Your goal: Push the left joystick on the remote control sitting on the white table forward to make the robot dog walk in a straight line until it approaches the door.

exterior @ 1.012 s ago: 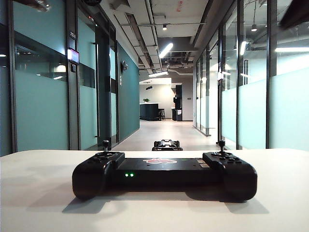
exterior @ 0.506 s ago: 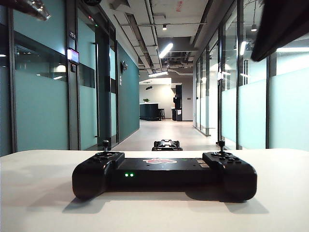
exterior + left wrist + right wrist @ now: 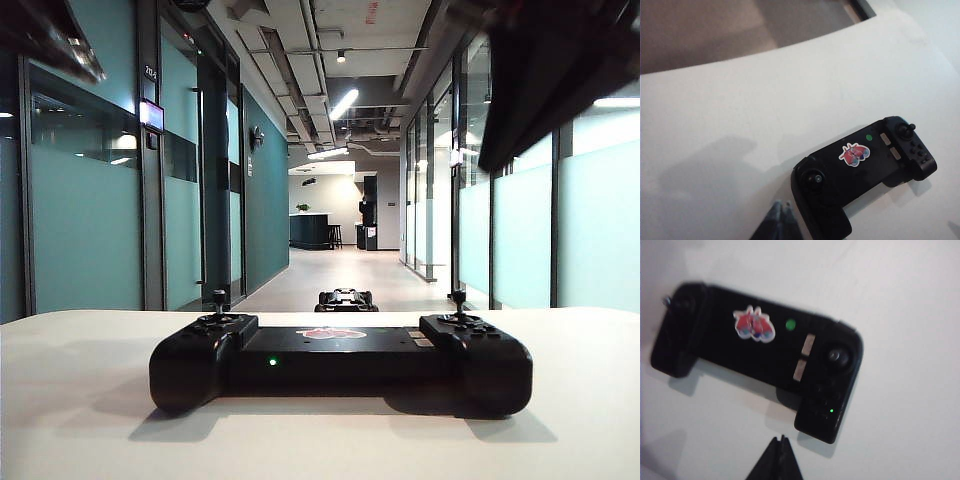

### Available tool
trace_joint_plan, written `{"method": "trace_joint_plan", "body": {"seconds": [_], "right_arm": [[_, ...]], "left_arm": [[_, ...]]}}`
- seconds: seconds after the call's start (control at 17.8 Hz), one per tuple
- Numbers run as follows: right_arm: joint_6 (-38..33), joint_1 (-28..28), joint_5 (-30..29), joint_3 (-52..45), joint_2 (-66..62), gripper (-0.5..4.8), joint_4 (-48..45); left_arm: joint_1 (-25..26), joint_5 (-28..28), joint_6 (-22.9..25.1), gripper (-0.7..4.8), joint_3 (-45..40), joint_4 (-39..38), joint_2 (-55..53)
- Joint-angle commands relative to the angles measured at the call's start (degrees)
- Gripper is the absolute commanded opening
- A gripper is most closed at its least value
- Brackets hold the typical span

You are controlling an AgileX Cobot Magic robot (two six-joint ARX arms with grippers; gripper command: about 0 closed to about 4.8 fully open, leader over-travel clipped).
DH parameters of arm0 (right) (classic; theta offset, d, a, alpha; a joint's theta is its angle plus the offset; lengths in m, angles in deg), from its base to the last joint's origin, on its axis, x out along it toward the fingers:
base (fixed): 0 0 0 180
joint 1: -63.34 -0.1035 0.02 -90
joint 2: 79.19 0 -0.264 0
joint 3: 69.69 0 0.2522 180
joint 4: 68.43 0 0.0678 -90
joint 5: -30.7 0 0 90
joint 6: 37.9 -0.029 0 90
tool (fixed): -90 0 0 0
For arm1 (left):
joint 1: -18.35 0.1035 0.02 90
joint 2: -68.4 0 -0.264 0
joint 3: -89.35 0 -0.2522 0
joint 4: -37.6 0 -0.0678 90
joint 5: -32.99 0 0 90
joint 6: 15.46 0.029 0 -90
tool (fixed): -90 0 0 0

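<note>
1. The remote control (image 3: pixel 340 360) lies flat on the white table (image 3: pixel 80 400), its long axis running side to side across the exterior view. Both sticks stand upright. Its far edge faces down the corridor toward the robot dog (image 3: pixel 346 299), which sits low on the floor well beyond the table edge.
2. The left joystick (image 3: pixel 219 297) rises from the left handle. In the left wrist view (image 3: pixel 816 178) its cap shows round, seen from above.
3. Left gripper (image 3: pixel 781 218): fingertips pressed together, nothing held. It hangs above bare table just beside the left handle. The stick lies a little ahead of the tips and off to one side.
4. Right gripper (image 3: pixel 781 452): fingertips pinched together, empty. It hovers off the right handle end, on the near side of the controller, with the right stick (image 3: pixel 838 356) ahead of it.
5. Judgement: the left arm is the nearer to the task's stick; the right would have to cross the whole body of the controller.
6. Judgement: the push should run across the controller's long axis, away toward the corridor.
</note>
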Motion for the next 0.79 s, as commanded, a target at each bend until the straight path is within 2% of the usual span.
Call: {"method": "trace_joint_plan", "body": {"seconds": [0.06,0.28,0.34,0.39,0.45,0.67,0.79], "right_arm": [[-0.2,0.0,-0.2,0.3,-1.8,-0.05,0.1],[-0.2,-0.9,-0.5,0.3,-4.6,0.05,2.6],[-0.2,-1.8,-0.9,0.3,-5.7,1.37,3.3],[-0.2,-2.4,-1.2,0.3,-6.4,2.91,3.7],[-0.2,-2.5,-1.2,0.3,-7.5,3.95,3.9],[-2.0,-2.7,-0.7,0.3,-11.0,3.96,4.0],[-2.0,-2.5,1.3,0.3,-12.3,3.96,4.2]], "left_arm": [[-3.2,0.3,1.3,-0.05,0.3,0.3,-1.7],[-9.4,3.8,1.6,-0.05,0.9,0.4,-4.2],[-10.2,4.1,1.6,-0.05,1.0,0.5,-4.6],[-10.2,3.6,1.4,-0.05,1.1,0.7,-4.9],[-10.2,3.7,1.3,-0.05,1.0,0.7,-4.9],[-10.2,3.6,1.5,-0.05,1.1,0.8,-4.9],[-10.2,2.5,1.5,-0.05,1.1,0.8,-4.9]]}}
